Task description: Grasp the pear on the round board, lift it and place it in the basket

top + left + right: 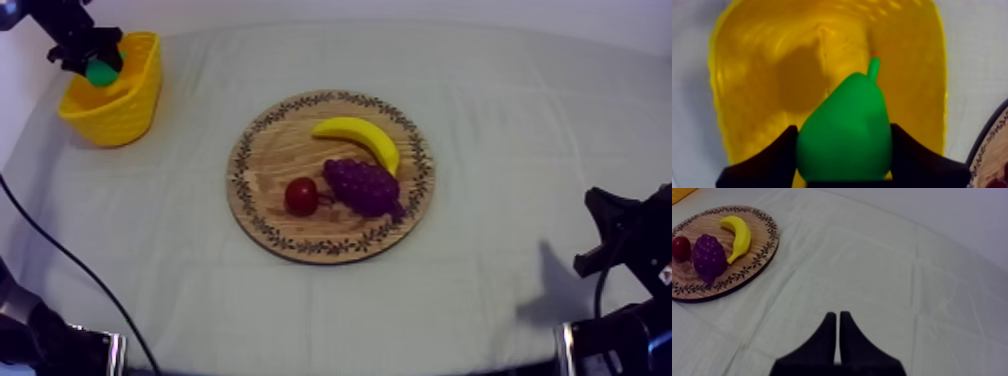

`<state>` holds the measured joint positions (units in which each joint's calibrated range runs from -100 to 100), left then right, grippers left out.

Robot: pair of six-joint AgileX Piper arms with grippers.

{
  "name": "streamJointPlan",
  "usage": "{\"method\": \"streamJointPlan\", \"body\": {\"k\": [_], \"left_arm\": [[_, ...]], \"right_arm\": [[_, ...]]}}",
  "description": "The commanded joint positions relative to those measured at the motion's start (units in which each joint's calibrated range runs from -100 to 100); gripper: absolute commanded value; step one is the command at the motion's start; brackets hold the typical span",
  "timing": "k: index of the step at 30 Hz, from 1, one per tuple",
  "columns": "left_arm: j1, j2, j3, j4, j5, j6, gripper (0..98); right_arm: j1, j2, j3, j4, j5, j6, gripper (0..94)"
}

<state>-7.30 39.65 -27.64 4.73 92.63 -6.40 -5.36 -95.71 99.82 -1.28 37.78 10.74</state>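
Where our left gripper [100, 65] hangs: over basket [772, 75], clamping pear [844, 132]
Our right gripper [838, 318]: narrow, empty
Board [280, 150]: banana [360, 135], grapes [362, 186], small red fruit [301, 196]

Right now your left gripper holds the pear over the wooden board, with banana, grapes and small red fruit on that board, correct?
No: the left gripper holds the pear over the yellow basket, not the wooden board, as the left wrist view shows. The banana, grapes and small red fruit do lie on the board.
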Motion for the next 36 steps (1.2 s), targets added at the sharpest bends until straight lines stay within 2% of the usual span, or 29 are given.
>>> {"method": "streamJointPlan", "body": {"k": [1,5,13,19,27,31,36], "left_arm": [[-0.10,2.26,-0.15,-0.08,-0.20,0.07,58.3],[-0.15,4.64,-0.35,-0.19,-0.47,0.21,66.4],[-0.18,5.87,0.11,-0.47,0.12,0.68,91.0],[-0.17,4.67,-0.49,-0.70,0.74,1.22,96.0],[0.56,-1.71,1.99,-2.01,2.08,1.97,91.2],[1.06,-6.28,4.29,-2.07,1.65,2.56,82.0],[1.85,-13.34,9.30,-2.53,-1.47,3.38,64.9]], "right_arm": [[0.00,-0.04,-0.05,-0.01,0.04,-0.02,0.4],[0.00,-0.04,-0.05,-0.01,0.04,-0.02,0.4],[0.00,-0.04,-0.05,-0.01,0.04,-0.02,0.4],[0.00,-0.04,-0.05,-0.01,0.04,-0.02,0.4],[0.00,-0.04,-0.05,-0.01,0.04,-0.02,0.4],[0.00,-0.04,-0.05,-0.01,0.04,-0.03,0.4],[0.00,-0.04,-0.05,-0.01,0.04,-0.02,0.4]]}}
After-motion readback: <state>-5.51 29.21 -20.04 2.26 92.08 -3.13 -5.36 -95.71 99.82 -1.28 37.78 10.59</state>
